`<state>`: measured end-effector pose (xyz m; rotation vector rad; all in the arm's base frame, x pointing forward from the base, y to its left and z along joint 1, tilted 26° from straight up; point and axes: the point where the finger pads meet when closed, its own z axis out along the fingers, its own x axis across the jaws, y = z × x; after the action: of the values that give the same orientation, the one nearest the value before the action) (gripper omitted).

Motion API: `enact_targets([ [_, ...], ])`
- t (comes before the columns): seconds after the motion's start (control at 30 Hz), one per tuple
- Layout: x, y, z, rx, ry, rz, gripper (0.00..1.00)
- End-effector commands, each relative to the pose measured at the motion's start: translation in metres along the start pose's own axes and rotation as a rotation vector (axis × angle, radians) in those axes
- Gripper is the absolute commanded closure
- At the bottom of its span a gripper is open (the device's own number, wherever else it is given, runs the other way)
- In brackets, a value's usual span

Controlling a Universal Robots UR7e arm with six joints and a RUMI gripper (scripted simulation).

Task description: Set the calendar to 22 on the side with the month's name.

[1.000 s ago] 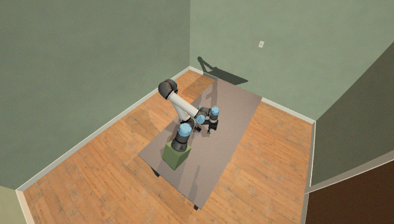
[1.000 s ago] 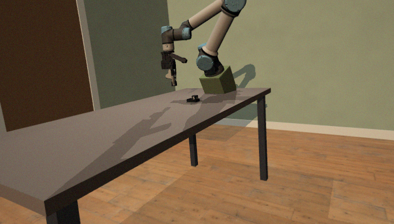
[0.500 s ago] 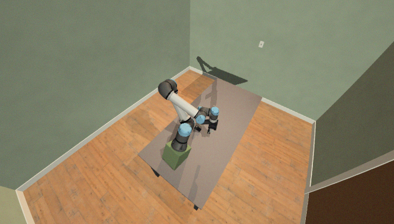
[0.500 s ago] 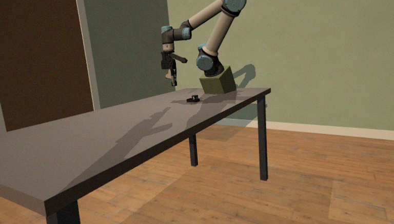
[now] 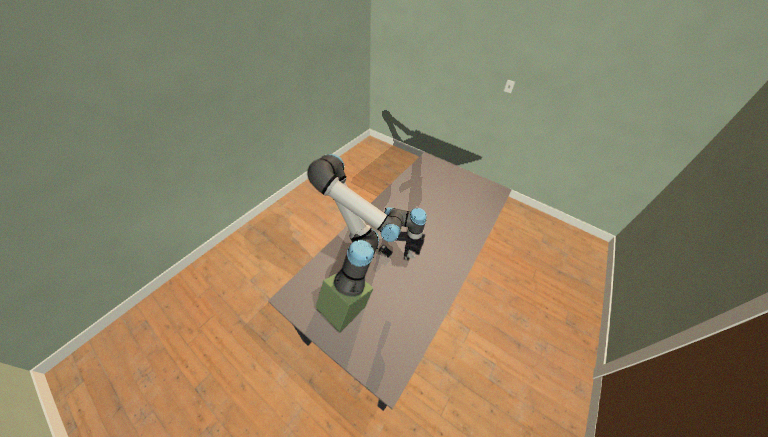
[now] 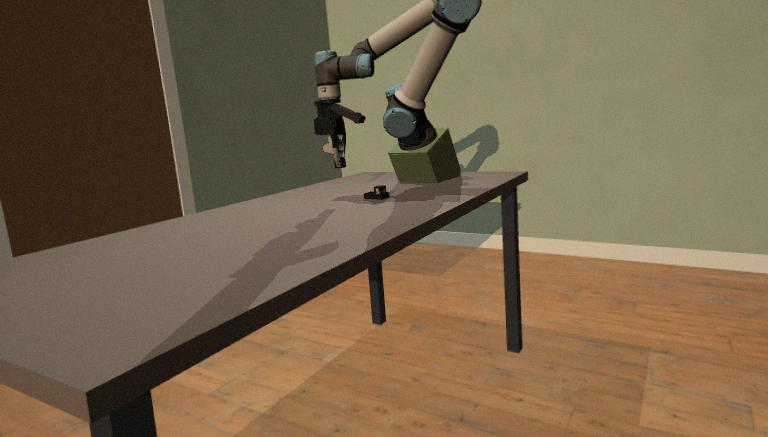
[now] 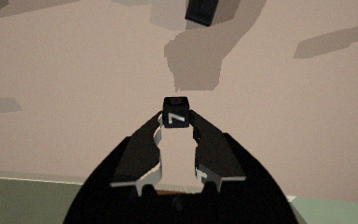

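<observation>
My gripper (image 7: 176,111) is shut on a small black digit cube (image 7: 176,112), whose face towards the wrist camera shows a white 7. The gripper hangs well above the table in the exterior view (image 6: 338,159) and points down. The black calendar tray (image 6: 376,195) sits on the table near the arm's base, with one cube in it; it shows at the top edge of the wrist view (image 7: 202,11) and small in the top view (image 5: 385,250). The month's name is too small to read.
The arm stands on a green block (image 6: 424,158) at the table's end. The long grey table (image 6: 237,251) stretches away from it. The table's edge and the green wall show along the bottom of the wrist view.
</observation>
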<state>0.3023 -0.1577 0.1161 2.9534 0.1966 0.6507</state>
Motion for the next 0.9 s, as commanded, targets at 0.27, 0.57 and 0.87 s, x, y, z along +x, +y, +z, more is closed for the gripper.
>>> enact_targets([
  [0.27, 0.006, -0.004, 0.000, -0.002, -0.003, 0.219, 0.90],
  [0.57, 0.010, -0.007, 0.000, -0.002, -0.003, 0.407, 0.90],
  [0.87, 0.017, -0.011, 0.000, -0.002, -0.004, 0.697, 0.90],
])
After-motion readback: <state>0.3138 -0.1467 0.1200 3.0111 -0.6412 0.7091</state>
